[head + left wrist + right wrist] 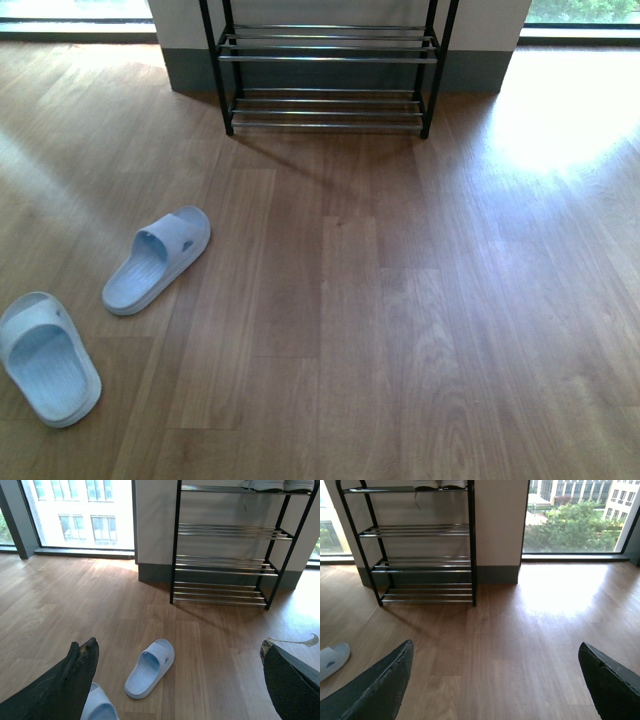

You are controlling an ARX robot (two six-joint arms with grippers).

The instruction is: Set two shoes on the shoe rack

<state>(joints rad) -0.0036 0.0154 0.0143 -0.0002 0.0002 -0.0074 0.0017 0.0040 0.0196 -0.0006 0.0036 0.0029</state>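
Evidently both shoes [267,485] sit on the top tier of the shoe rack [325,60], with only their white soles showing. The left gripper [176,647] and right gripper [495,647] face the rack, jaws wide and empty. Placement appears incomplete. The next move calls only for retracting, well clear of the rack.

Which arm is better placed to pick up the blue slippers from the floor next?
Probably left: the far slipper and near slipper lie on the robot's left, in front of the open left end effector.
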